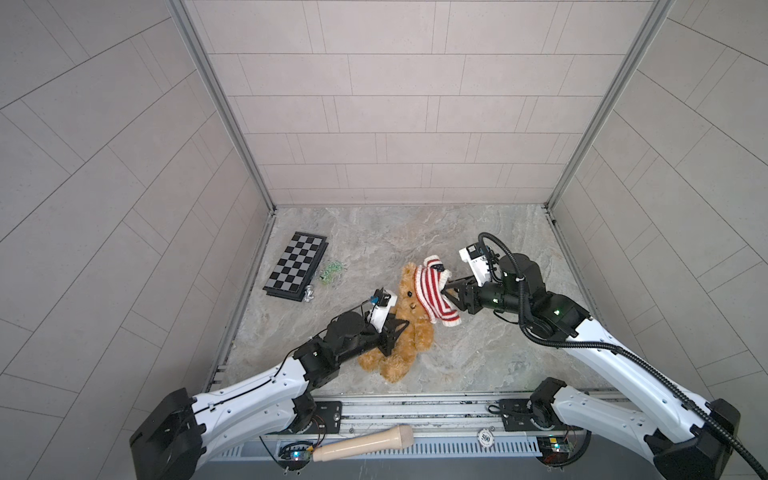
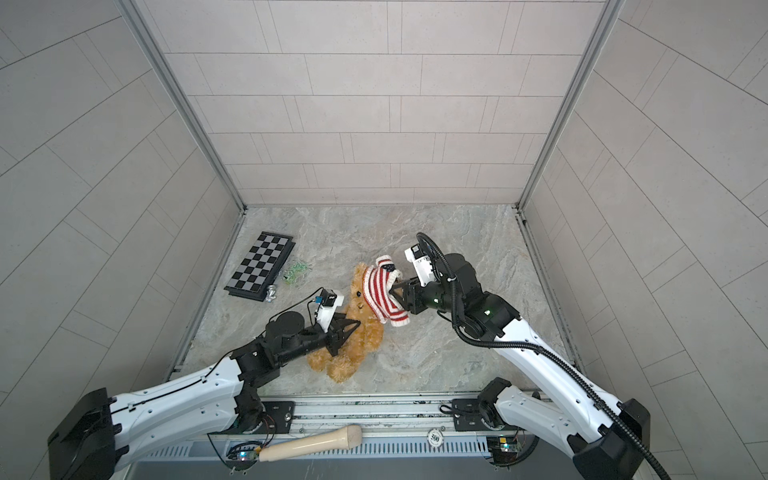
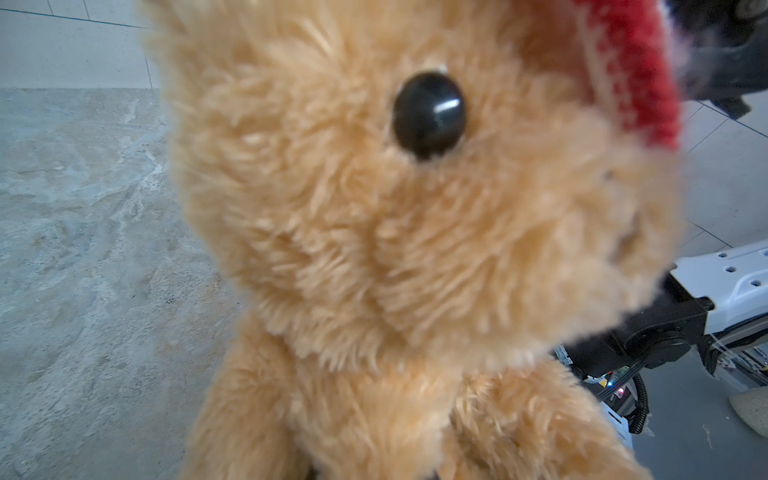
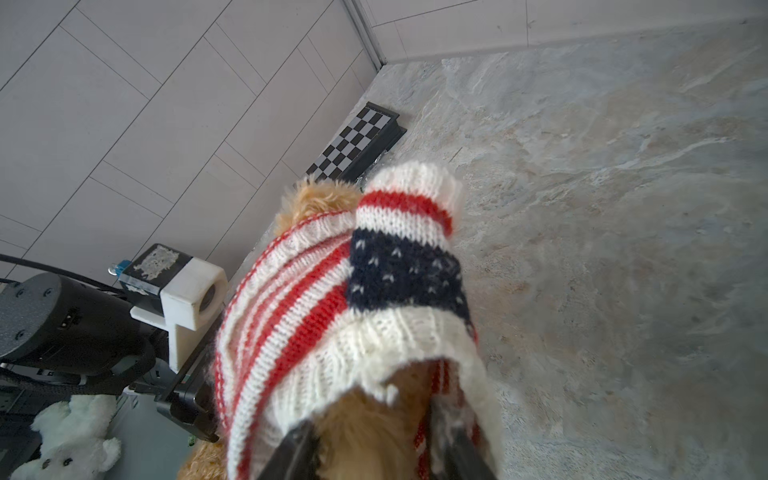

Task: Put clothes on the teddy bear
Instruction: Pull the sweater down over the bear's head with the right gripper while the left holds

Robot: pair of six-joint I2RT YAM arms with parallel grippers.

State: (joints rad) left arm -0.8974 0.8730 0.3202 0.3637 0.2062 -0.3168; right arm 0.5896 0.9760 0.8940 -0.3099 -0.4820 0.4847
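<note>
Sweater point(image 1: 432, 293) going over teddy bear point(image 1: 415, 347) head. Left pincer point(image 1: 398, 337) clamps torso; right pincer point(image 1: 445, 291) part-spread inside hem. Next: drag hem down.

soft even light, faint shadows, bowed edges, blurry close teddy bear point(image 3: 374, 257)

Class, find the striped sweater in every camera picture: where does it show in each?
Top view: sweater near centre, on the teddy bear.
Top view: just left of centre.
Left wrist: only a red edge beyond the bear's eye.
Right wrist: close up, over the bear's fur.
Shared landmark: the teddy bear.
</note>
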